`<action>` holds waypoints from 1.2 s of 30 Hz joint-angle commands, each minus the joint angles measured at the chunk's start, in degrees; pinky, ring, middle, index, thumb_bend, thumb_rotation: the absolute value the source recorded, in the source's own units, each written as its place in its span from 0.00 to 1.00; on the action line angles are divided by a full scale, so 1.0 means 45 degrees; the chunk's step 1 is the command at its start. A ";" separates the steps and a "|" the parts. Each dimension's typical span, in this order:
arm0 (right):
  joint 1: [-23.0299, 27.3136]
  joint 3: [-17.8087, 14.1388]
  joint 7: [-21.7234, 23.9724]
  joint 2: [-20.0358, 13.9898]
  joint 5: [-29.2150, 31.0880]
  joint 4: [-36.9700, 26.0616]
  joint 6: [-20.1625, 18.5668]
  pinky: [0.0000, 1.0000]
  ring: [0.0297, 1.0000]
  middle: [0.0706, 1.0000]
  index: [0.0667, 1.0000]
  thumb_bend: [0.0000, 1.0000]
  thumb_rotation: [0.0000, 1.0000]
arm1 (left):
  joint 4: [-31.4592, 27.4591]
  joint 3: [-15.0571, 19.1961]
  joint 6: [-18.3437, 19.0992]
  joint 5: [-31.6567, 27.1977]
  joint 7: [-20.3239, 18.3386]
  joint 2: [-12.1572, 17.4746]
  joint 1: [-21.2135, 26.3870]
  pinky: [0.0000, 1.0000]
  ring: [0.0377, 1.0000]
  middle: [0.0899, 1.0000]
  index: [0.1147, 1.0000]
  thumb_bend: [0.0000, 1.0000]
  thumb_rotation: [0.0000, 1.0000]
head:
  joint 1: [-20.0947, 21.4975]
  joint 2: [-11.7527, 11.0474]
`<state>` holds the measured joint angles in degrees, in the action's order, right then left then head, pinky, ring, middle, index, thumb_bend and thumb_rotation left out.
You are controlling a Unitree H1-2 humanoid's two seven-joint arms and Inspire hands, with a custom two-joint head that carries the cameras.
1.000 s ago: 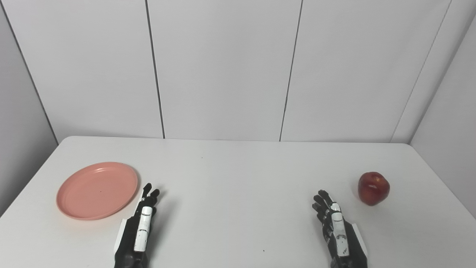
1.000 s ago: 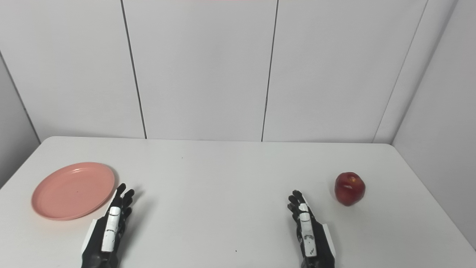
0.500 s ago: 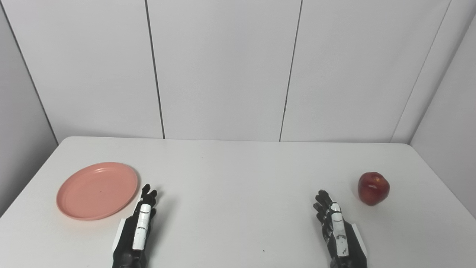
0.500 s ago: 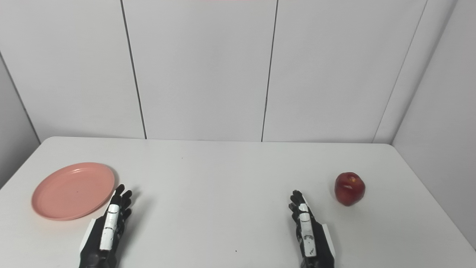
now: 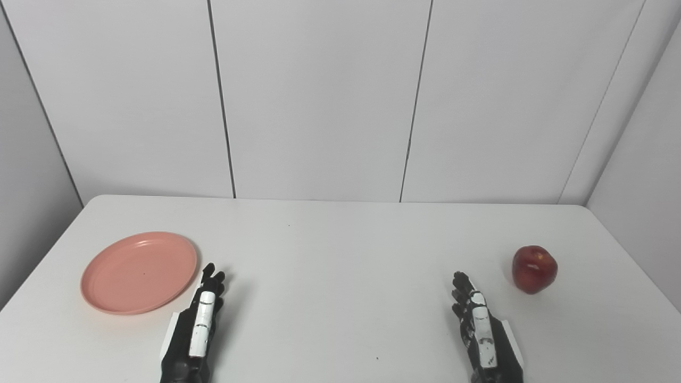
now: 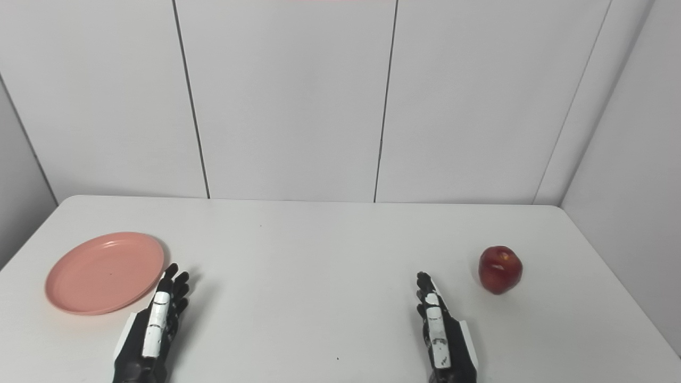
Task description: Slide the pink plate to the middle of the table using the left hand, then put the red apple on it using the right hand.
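A pink plate point(image 5: 139, 271) lies flat and empty on the left part of the white table point(image 5: 340, 250). My left hand point(image 5: 196, 330) rests low just right of the plate's near rim, fingers stretched forward and apart, holding nothing. A red apple point(image 5: 534, 268) stands upright on the right part of the table. Left of the apple and nearer to me, my right hand point(image 5: 481, 332) stays open with its fingers extended, apart from the fruit.
Grey wall panels close off the table's far edge and both sides. A wide stretch of bare tabletop point(image 6: 319, 276) lies between the two hands.
Both hands have barely moved. The plate and the apple have not moved.
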<state>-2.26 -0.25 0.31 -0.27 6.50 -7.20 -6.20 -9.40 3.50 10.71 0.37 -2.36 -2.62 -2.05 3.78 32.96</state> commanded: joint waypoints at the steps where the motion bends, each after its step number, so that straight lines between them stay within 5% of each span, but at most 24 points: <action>1: 0.0038 0.0127 0.0186 0.0174 0.0083 0.0102 0.0131 1.00 0.99 0.95 0.91 0.90 1.00 | -0.0271 -0.0097 0.0170 -0.0091 -0.0126 0.0370 -0.0081 1.00 0.99 0.97 0.96 0.63 1.00 | -0.0007 0.0003; 16: -0.0007 0.0071 0.0234 0.0117 0.0196 0.0079 0.0036 1.00 0.98 0.95 0.91 0.88 1.00 | -0.0276 -0.0171 0.0141 -0.0031 -0.0101 0.0292 -0.0131 1.00 0.99 0.97 0.96 0.64 1.00 | -0.0549 -0.0115; 36: 0.0072 -0.0842 0.1364 -0.0995 0.1258 0.1444 0.0868 1.00 1.00 1.00 0.98 0.85 1.00 | 0.1106 -0.1343 -0.1074 0.0944 0.0990 -0.0601 -0.0043 1.00 0.99 0.96 0.96 0.63 1.00 | -0.3797 -0.1773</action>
<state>-0.82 -3.17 6.00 -4.18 11.63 -3.44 -4.28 -5.30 -1.28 5.87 4.27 2.57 -3.98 -1.77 -13.35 24.97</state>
